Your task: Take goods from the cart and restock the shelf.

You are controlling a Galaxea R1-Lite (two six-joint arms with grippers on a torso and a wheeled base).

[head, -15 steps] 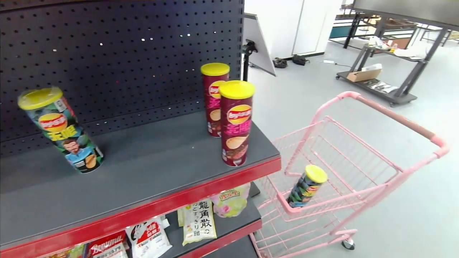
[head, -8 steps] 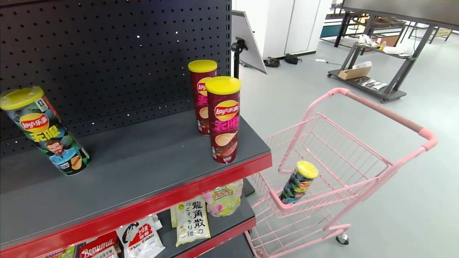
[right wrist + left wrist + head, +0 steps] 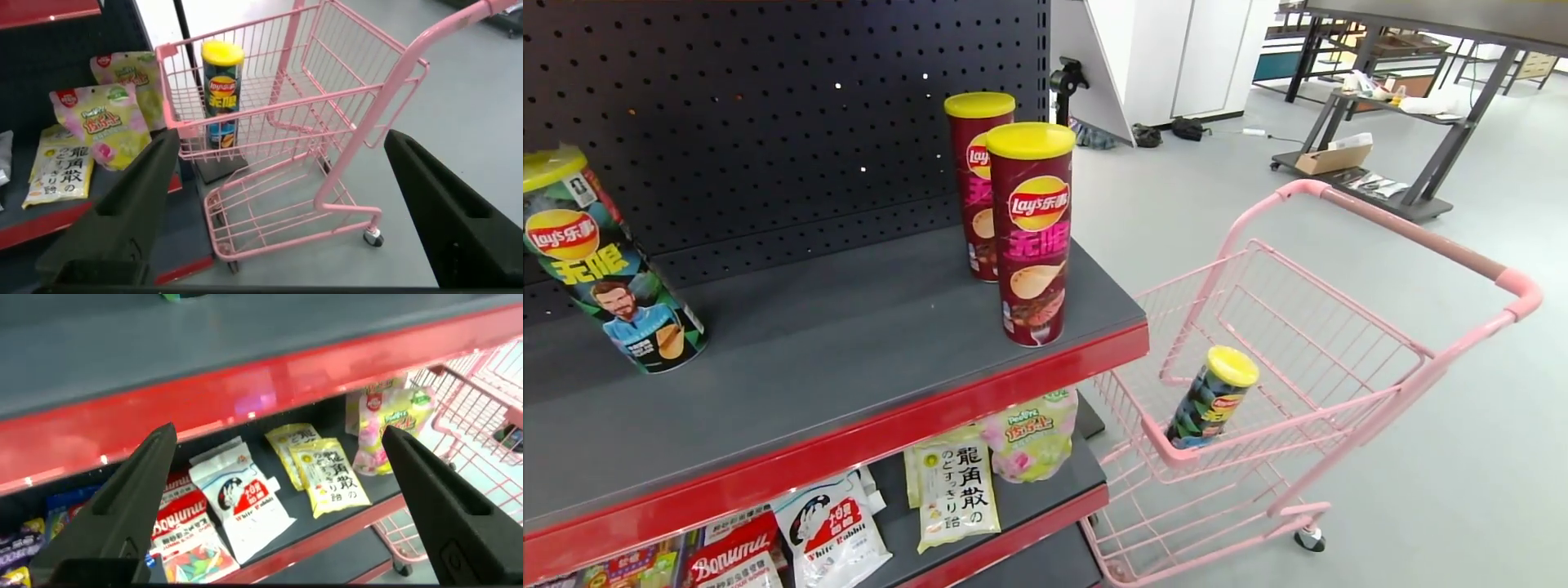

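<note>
The green chip can [image 3: 605, 261] is cut by the head view's left edge. The rear maroon can [image 3: 968, 204] stands half hidden behind the front maroon can [image 3: 1031, 237]. The front rim of the cart [image 3: 1413, 234] covers the base of the dark chip can [image 3: 1215, 394].

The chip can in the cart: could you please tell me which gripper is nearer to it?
Right. The right gripper faces the cart, with the chip can ahead of it. The left gripper faces the snack bags on the lower shelf, beside the cart.
</note>
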